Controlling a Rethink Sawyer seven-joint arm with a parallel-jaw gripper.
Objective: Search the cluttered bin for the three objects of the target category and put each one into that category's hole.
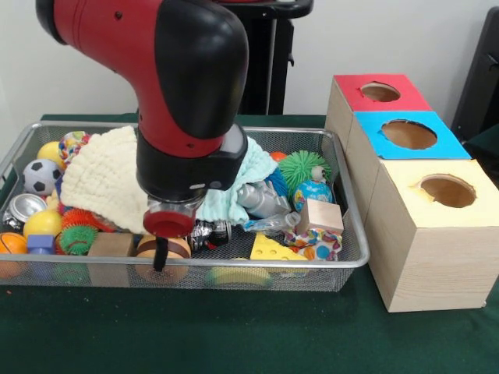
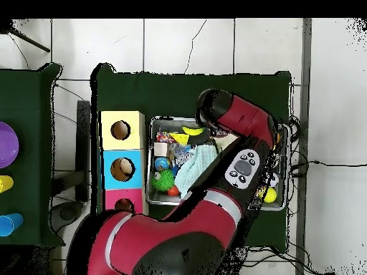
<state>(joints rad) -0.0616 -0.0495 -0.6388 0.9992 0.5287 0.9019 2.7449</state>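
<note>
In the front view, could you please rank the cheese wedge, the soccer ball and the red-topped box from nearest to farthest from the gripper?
1. The cheese wedge lies in the bin just to the picture's right of the gripper.
2. The soccer ball sits at the bin's left end, higher in the picture.
3. The red-topped box stands outside the bin, at the far right.

A wire bin (image 1: pixel 343 261) is full of toys, balls and cloths. Beside it stand three wooden boxes in a row, each with a round hole: red (image 1: pixel 380 92), blue (image 1: pixel 408 134), yellow (image 1: pixel 446 190).
</note>
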